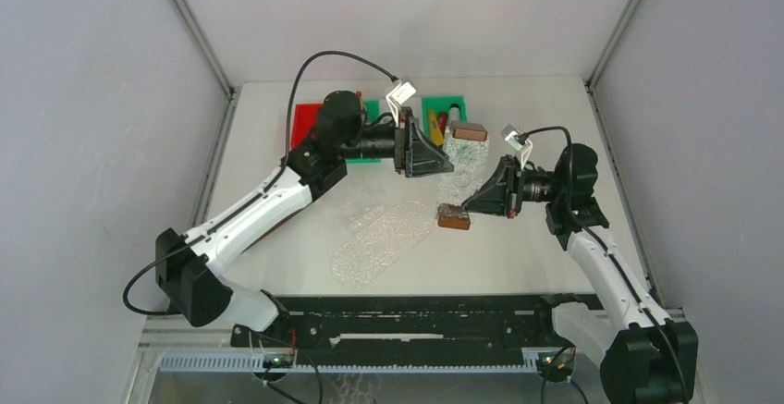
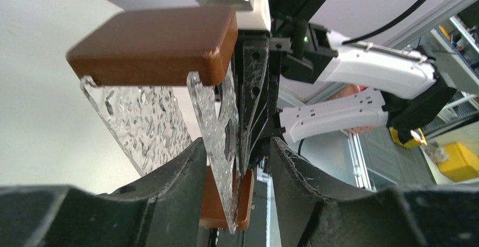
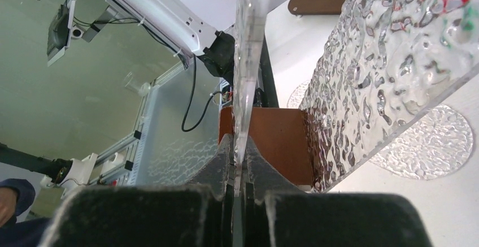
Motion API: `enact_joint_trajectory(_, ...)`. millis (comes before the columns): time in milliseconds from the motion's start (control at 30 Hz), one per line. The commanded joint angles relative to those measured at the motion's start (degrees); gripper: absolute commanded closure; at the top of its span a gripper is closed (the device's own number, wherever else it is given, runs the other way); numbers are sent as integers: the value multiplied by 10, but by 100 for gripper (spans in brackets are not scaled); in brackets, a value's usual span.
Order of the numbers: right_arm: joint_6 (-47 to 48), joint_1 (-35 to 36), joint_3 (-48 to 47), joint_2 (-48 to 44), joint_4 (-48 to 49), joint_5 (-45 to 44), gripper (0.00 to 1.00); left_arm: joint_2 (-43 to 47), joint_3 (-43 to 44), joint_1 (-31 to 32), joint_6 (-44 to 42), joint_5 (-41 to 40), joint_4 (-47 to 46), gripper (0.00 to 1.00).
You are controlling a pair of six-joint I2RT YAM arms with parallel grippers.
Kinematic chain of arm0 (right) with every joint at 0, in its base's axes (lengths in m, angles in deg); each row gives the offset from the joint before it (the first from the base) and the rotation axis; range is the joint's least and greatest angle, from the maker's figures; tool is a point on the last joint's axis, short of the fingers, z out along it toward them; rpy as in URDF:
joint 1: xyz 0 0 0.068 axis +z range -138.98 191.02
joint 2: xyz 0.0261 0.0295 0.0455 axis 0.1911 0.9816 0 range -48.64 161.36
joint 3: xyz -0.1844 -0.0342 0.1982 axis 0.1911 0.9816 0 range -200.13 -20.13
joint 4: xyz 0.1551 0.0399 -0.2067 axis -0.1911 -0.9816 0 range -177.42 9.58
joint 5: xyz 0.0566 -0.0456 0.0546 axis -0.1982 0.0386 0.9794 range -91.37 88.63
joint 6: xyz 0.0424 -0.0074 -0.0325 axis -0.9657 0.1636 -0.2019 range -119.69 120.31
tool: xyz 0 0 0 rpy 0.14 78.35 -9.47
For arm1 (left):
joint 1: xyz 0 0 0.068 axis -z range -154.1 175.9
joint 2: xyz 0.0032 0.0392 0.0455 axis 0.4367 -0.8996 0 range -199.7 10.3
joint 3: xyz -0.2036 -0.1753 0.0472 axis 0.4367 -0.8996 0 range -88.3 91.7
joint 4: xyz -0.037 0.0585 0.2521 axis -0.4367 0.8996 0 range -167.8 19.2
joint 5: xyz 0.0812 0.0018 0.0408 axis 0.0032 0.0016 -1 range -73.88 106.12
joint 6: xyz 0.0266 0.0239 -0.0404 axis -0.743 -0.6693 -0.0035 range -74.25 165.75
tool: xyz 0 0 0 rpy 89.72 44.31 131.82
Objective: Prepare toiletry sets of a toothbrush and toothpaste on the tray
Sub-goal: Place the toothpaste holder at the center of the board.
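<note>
At the back of the table [image 1: 545,247], a green bin [image 1: 459,104] holds small tubes [image 1: 436,128], yellow and red; a red tray [image 1: 303,128] lies further left. Between the arms, a clear textured tray [image 1: 459,168] with brown ends is held tilted on edge. The right gripper [image 3: 237,165] reaches in level, pinched tight on one tray wall. The left gripper [image 2: 237,165], also level, straddles the same wall with its fingers apart.

- The tray [image 3: 390,60] is showing a clear wall of glossy, dimpled acrylic.
- Its brown end block [image 2: 152,43] is showing a smooth satin finish.
- Fingers [image 2: 308,182] of the left gripper [image 2: 237,145] are looking like scuffed matt black plastic.
</note>
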Motion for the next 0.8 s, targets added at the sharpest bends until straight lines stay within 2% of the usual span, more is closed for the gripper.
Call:
enact_joint_trajectory(0,32,5,-28,-2,13,5,100,-8,36,2,-32,35,49,51)
enact_joint_trajectory(133,57,10,-36,0,-16,8,100,-18,39,3,-25,35,49,50)
enact_joint_trajectory(267,64,14,-36,3,-20,10,100,-32,48,12,-16,40,43,56)
enact_joint_trajectory(367,66,16,-36,6,-21,12,100,-39,53,17,-3,52,27,69)
enact_joint_trajectory(400,68,16,-36,6,-22,13,100,-41,54,18,1,56,22,77)
enact_joint_trajectory(467,71,17,-36,8,-23,14,100,-42,53,18,6,60,15,98)
enact_joint_trajectory(500,72,17,-36,9,-24,16,100,-40,52,18,5,60,14,100)
enact_joint_trajectory(533,80,17,-38,9,-31,16,96,-35,46,17,3,58,12,100)
enact_joint_trajectory(633,116,16,-49,7,-73,17,66,-7,11,11,17,39,-21,100)
enact_joint_trajectory(700,121,12,-53,3,-77,24,50,23,-34,-2,49,24,-73,100)
enact_joint_trajectory(767,121,4,-56,-1,-78,31,37,63,-90,-20,89,5,-136,100)
